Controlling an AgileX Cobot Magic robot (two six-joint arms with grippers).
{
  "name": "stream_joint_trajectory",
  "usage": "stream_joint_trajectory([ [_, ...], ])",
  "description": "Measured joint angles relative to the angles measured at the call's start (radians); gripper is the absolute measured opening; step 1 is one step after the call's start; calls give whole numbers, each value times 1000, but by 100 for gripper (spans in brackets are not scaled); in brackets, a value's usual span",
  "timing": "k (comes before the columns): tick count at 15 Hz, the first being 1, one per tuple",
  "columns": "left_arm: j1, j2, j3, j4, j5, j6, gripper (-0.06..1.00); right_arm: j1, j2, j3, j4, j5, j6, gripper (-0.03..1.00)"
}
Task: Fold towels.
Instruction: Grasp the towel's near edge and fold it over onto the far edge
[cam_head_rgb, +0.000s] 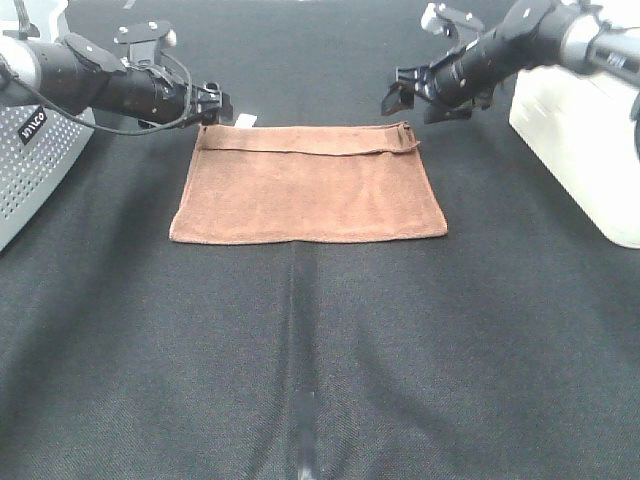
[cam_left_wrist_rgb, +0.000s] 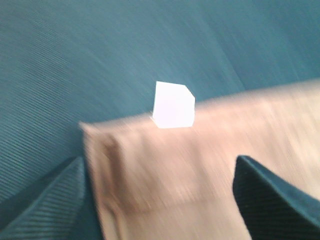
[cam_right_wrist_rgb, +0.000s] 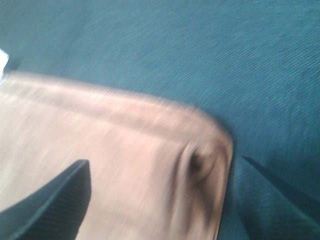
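Note:
The brown towel (cam_head_rgb: 310, 190) lies flat on the dark table, with a hemmed upper layer edge running just short of its far side. Its small white tag (cam_head_rgb: 245, 121) sticks out at the far left corner. My left gripper (cam_head_rgb: 218, 104) hovers open just beyond that corner. In the left wrist view the tag (cam_left_wrist_rgb: 172, 105) and the towel corner (cam_left_wrist_rgb: 150, 170) lie between the spread fingers (cam_left_wrist_rgb: 50, 200). My right gripper (cam_head_rgb: 408, 98) is open, lifted above the far right corner. In the right wrist view that creased corner (cam_right_wrist_rgb: 200, 160) lies between its fingers (cam_right_wrist_rgb: 55, 200). Both grippers are empty.
A grey perforated box (cam_head_rgb: 30, 170) stands at the left edge under the left arm. A white bin (cam_head_rgb: 580, 150) stands at the right edge under the right arm. The dark table cloth (cam_head_rgb: 320, 350) extends in front of the towel.

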Motion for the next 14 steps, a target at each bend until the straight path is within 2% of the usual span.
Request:
stream_joint_trajectory([
  [2, 20, -37, 0, 77, 125, -20, 78, 0, -44, 0, -22, 123, 0, 75],
  [4, 58, -70, 0, 121, 231, -91, 78, 0, -71, -2, -33, 232, 7, 75],
  [7, 120, -77, -1, 137, 470, -294, 77, 0, -81, -4, -55, 412, 163, 75],
  [8, 120, -77, -1, 137, 470, -294, 77, 0, -81, -4, -55, 412, 163, 75],
  [11, 127, -79, -1, 151, 605, -428, 77, 0, -88, -1, -94, 435, 242, 75],
  [14, 113, -161, 106, 182, 589, -499, 76, 0, -149, 69, -133, 435, 270, 75],
])
